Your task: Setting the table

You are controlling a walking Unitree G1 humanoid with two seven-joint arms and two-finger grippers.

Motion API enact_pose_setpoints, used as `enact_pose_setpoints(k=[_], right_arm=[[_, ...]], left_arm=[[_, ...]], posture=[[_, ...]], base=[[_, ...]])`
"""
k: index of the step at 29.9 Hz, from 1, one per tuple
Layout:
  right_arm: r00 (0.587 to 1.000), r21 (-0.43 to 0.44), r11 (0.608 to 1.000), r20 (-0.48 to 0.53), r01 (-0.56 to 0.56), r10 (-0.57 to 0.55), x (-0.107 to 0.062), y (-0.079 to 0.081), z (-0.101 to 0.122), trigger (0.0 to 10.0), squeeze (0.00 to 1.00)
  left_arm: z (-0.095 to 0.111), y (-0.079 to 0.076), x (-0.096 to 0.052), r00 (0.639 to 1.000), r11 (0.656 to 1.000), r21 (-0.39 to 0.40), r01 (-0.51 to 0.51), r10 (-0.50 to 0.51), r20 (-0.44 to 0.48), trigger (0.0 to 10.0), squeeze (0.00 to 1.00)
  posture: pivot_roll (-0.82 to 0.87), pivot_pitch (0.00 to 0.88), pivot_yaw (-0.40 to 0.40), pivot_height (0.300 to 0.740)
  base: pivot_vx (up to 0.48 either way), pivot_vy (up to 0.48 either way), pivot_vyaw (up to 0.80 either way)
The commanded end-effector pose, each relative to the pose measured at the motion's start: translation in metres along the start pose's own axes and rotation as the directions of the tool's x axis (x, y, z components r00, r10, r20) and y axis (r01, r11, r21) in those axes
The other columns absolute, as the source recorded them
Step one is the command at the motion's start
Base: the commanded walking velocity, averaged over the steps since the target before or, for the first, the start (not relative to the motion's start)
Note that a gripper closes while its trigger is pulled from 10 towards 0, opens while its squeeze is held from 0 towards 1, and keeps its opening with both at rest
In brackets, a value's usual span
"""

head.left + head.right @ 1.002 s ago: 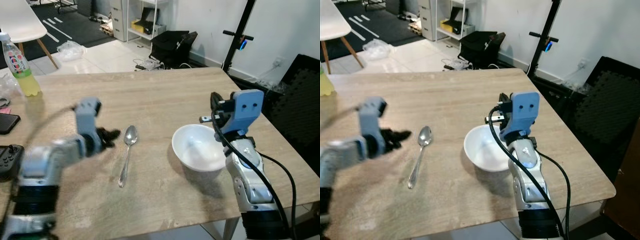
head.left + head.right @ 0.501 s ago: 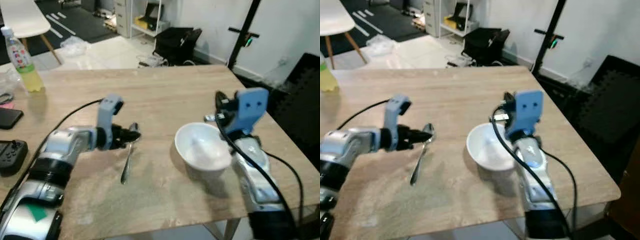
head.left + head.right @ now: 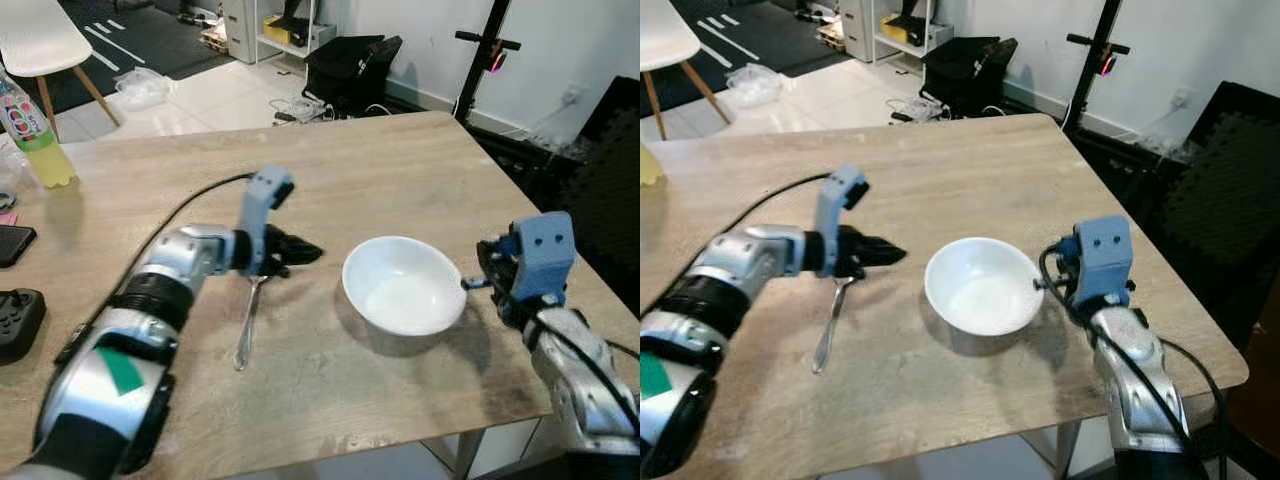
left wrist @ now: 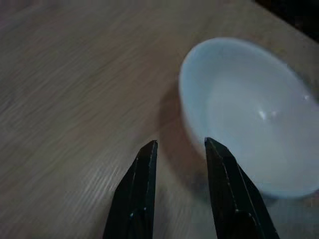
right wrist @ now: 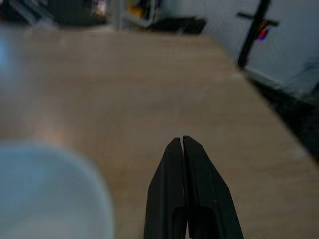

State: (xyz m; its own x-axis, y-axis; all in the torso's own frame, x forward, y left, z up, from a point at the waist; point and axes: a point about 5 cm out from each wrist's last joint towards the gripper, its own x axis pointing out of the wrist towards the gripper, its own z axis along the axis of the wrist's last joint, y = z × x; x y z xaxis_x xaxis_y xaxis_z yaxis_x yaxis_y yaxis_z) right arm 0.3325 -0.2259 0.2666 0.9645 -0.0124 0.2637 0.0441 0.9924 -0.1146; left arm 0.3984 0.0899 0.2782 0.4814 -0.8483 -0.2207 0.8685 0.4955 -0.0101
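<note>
— Two tools over one bench point(image 3: 380, 170); where does each sit?
— Nearest the front edge, toward the right corner, the right tool point(image 5: 184, 144) has its black fingers pressed together with nothing between them. It hangs just beside the right rim of the white bowl point(image 3: 404, 285); whether it touches the rim, I cannot tell.
— And the bowl?
— Upright, right of the middle of the bench, nearer the front edge than the far one.
— The spoon?
— The spoon point(image 3: 246, 325) lies flat to the left of the bowl, handle toward the front edge, bowl end away from it.
— The left tool?
— The left tool point(image 4: 177, 149) hovers above the spoon's far end, pointing at the bowl, its fingers point(image 4: 139, 191) apart and gripping nothing.
— What lies farther out?
— Along the left edge, a black game controller point(image 3: 15, 325), then a dark phone point(image 3: 15, 243), then a bottle point(image 3: 28, 125) of yellow drink near the far left corner. Beyond the far edge, a white chair point(image 3: 45, 45) and a black bag point(image 3: 350, 72) on the floor.
</note>
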Motion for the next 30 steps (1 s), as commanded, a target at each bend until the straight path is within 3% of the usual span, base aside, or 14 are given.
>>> enact_pose_setpoints(k=[1,6,7,14,15,17,18,19,20,21,22,25,27,30], right_arm=[[1.0,0.048,0.999,-0.026,-0.006,0.007,-0.004,0.001,-0.003,10.0,0.0],[0.998,0.038,0.998,-0.001,-0.057,0.058,-0.008,0.011,0.007,10.0,0.0],[0.997,0.028,0.997,-0.005,-0.071,0.071,-0.009,0.013,0.007,10.0,1.0],[0.984,-0.088,0.983,-0.088,-0.164,0.157,-0.009,0.02,0.003,10.0,1.0],[0.985,-0.09,0.987,-0.123,-0.133,0.121,0.002,0.014,0.005,10.0,1.0],[0.986,-0.084,0.99,-0.133,-0.11,0.099,0.006,0.011,0.006,10.0,1.0],[0.986,-0.066,0.994,-0.148,-0.084,0.074,0.012,0.005,0.007,10.0,0.67],[0.986,-0.066,0.994,-0.148,-0.084,0.074,0.012,0.005,0.007,10.0,0.67],[0.982,-0.03,0.998,-0.182,-0.059,0.052,0.018,-0.003,0.004,10.0,0.0],[0.974,0.018,0.999,-0.221,-0.039,0.042,0.021,-0.007,-0.003,10.0,0.0],[0.974,0.018,0.999,-0.221,-0.039,0.042,0.021,-0.007,-0.003,10.0,0.0],[0.959,0.145,0.989,-0.279,-0.016,0.056,0.022,-0.011,-0.017,10.0,0.0],[0.955,0.166,0.986,-0.29,-0.018,0.066,0.021,-0.011,-0.02,10.0,0.0],[0.937,0.187,0.977,-0.309,-0.107,0.162,0.018,-0.004,-0.025,10.0,0.0]], left_arm=[[-0.002,0.003,0.0,1.0,1.0,0.016,-0.015,0.015,0.0,10.0,0.0],[0.001,0.003,0.003,1.0,0.998,0.056,-0.017,0.017,0.004,10.0,0.0],[0.002,0.003,0.002,1.0,0.997,0.07,-0.019,0.018,0.007,10.0,0.0],[0.006,0.01,-0.006,0.996,0.99,0.119,-0.081,0.076,0.046,10.0,0.0],[0.006,0.012,-0.015,0.994,0.984,0.152,-0.094,0.082,0.077,10.0,0.0],[0.006,0.012,-0.02,0.993,0.982,0.163,-0.095,0.081,0.09,10.0,0.0],[0.004,0.012,-0.026,0.991,0.978,0.182,-0.104,0.086,0.101,10.0,0.0],[0.004,0.012,-0.026,0.991,0.978,0.182,-0.104,0.086,0.101,10.0,0.0],[0.0,0.008,-0.036,0.99,0.974,0.202,-0.107,0.085,0.116,10.0,0.0],[-0.006,0.006,-0.049,0.987,0.97,0.205,-0.128,0.105,0.123,10.0,0.0],[-0.006,0.006,-0.049,0.987,0.97,0.205,-0.128,0.105,0.123,10.0,0.0],[-0.019,0.0,-0.073,0.981,0.967,0.191,-0.169,0.147,0.123,10.0,0.0],[-0.022,-0.002,-0.078,0.98,0.964,0.194,-0.18,0.16,0.116,10.0,0.0],[-0.032,-0.01,-0.095,0.972,0.959,0.174,-0.224,0.207,0.114,10.0,0.0]], posture=[[0.05,0.179,0.061,0.74],[0.05,0.173,0.061,0.74],[0.04,0.169,0.06,0.74],[0.03,0.145,0.046,0.74],[0.03,0.135,0.035,0.74],[0.03,0.135,0.035,0.74],[0.03,0.127,0.026,0.74],[0.03,0.127,0.026,0.74],[0.03,0.118,0.01,0.74],[0.04,0.11,-0.011,0.74],[0.04,0.11,-0.011,0.74],[0.06,0.107,-0.036,0.74],[0.06,0.107,-0.05,0.74],[0.08,0.105,-0.069,0.74]], base=[[0.0,0.0,0.0],[0.0,0.0,0.0],[0.0,0.0,0.0],[0.0,0.0,0.0],[0.0,0.0,0.0],[0.0,0.0,0.0],[0.0,0.0,0.0],[0.0,0.0,0.0],[0.0,0.0,0.0],[0.0,0.0,0.0],[0.0,0.0,0.0],[0.0,0.0,0.0],[0.0,0.0,0.0],[0.0,0.0,0.0]])
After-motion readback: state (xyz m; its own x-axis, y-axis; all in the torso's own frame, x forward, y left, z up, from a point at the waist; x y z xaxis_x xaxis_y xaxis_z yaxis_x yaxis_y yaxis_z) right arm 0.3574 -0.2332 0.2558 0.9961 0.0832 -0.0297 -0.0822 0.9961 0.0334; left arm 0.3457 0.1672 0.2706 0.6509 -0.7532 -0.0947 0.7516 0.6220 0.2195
